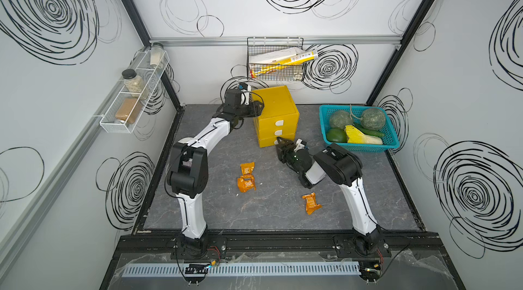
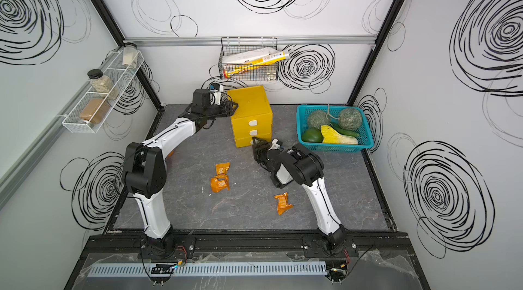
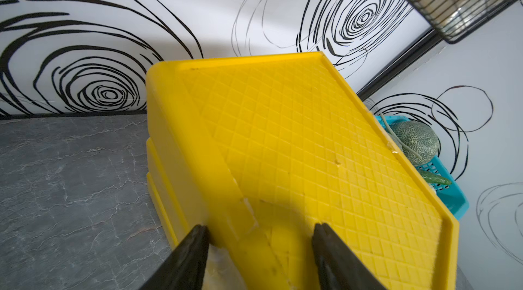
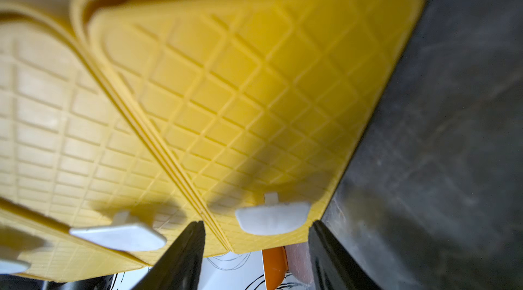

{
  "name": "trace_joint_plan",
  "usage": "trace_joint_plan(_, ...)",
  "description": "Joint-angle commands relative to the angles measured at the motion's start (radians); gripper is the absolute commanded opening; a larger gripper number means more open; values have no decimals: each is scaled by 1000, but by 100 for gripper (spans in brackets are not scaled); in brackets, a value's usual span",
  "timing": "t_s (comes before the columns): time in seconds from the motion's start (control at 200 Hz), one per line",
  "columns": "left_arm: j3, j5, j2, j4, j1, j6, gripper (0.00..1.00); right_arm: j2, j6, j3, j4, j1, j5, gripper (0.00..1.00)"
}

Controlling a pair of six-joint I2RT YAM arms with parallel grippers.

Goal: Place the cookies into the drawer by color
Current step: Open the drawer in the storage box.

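So the yellow drawer chest [image 1: 276,110] is sitting at the back middle of the worktop [image 1: 283,217], just left of the teal basket [image 1: 322,124]. The left tool [image 3: 259,230] is up at the chest's top left edge, jaws about half open and straddling that edge. One finger [image 3: 195,246] is right against the side wall, but honestly I can't tell if it's squeezing anything. The right tool [image 4: 256,229] is down low at the front, also open, with the bottom drawer's white tab handle [image 4: 273,217] sitting between its fingers, nothing pinched yet. The cookies are all out on the worktop: a pair of orange cookie packets [image 1: 246,183] touching each other in front of the chest, and a third packet [image 1: 311,203] nearer the front by the right arm. All are well apart from both tools.
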Motion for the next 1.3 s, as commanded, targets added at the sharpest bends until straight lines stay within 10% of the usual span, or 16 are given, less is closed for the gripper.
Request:
trace_joint_plan(0.0,-55,28,40,-161,-11,26,64,38,20,-4,-90,4,37,63)
trace_joint_plan(1.297,-51,34,34,-160,2,17,64,-28,-40,-5,-205,4,110,40)
